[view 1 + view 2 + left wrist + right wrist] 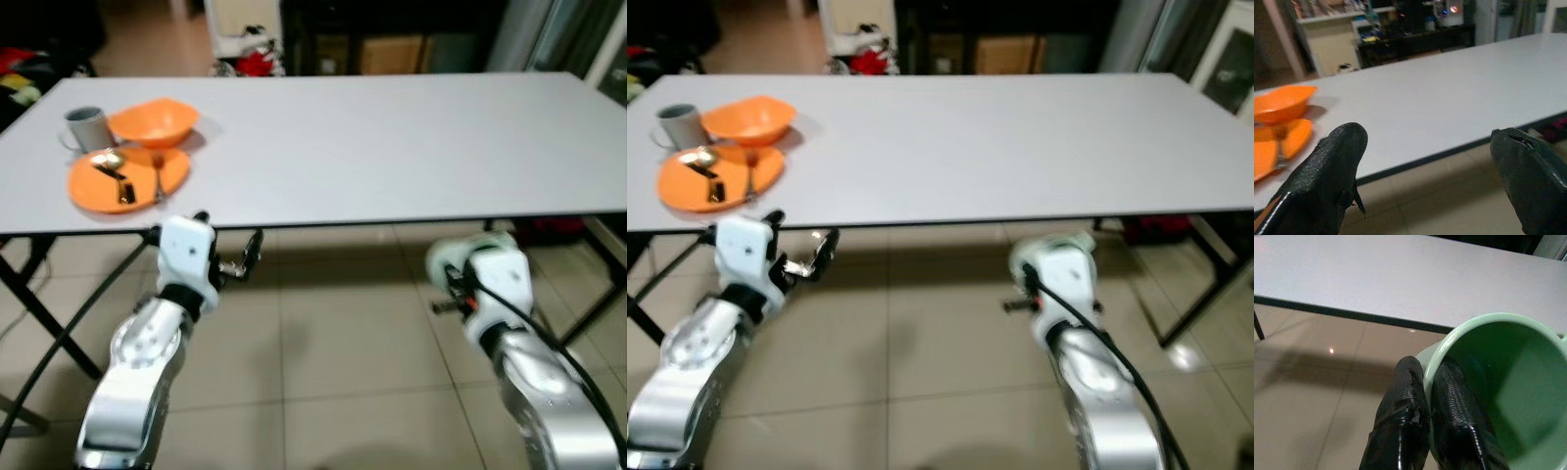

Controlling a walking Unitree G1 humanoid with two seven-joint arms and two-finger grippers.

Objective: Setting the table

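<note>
A white table (pixel 392 147) stands before me. At its far left are an orange bowl (pixel 152 119), a grey mug (pixel 86 127) and an orange plate (pixel 86 189) carrying a fork (pixel 159 178) and other cutlery (pixel 113 176). My left gripper (pixel 230 235) is open and empty, just in front of the table's front edge near the plate. My right gripper (pixel 1429 369) is shut on the rim of a pale green mug (pixel 1503 382), one finger inside and one outside. That mug (pixel 458 257) hangs in front of the table's front edge, right of centre.
Black folding table legs (pixel 39 313) slant down at the left, and another leg (pixel 598 304) at the right. Tiled floor (pixel 333 343) lies under me. Dark shelving (pixel 392 39) and a red object (pixel 257 61) stand beyond the table's far edge.
</note>
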